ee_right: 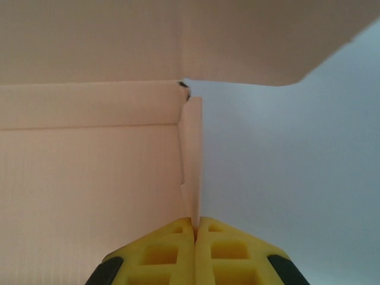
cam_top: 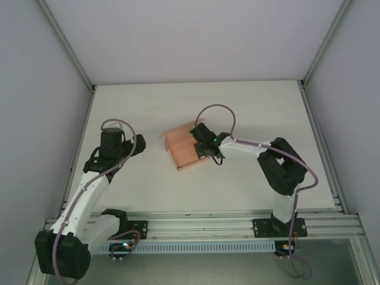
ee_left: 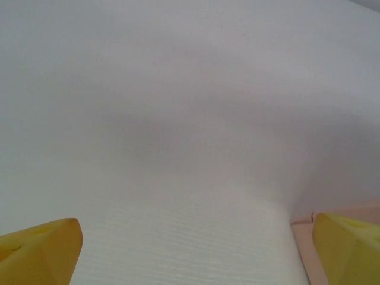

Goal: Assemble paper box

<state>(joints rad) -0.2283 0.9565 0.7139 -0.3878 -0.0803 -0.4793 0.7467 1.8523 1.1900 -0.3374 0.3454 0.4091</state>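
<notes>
The paper box (cam_top: 181, 153) is salmon-pink card, half folded, lying near the middle of the white table (cam_top: 255, 113) with flaps standing up. My right gripper (cam_top: 206, 151) reaches in from the right and is shut on the box's upright side wall (ee_right: 192, 154); the thin card edge is pinched between the yellow fingertips (ee_right: 178, 237). The box floor (ee_right: 89, 184) lies to the left of that wall, and a flap (ee_right: 237, 41) hangs overhead. My left gripper (cam_top: 139, 145) hovers left of the box, open and holding nothing. A pink corner of the box (ee_left: 303, 243) shows beside its right finger (ee_left: 350, 249).
Aluminium frame rails (cam_top: 71, 148) run along both sides of the table, and the base rail (cam_top: 202, 222) crosses the near edge. White walls enclose the cell. Bare tabletop (ee_left: 178, 178) lies under the left gripper (ee_left: 196, 255).
</notes>
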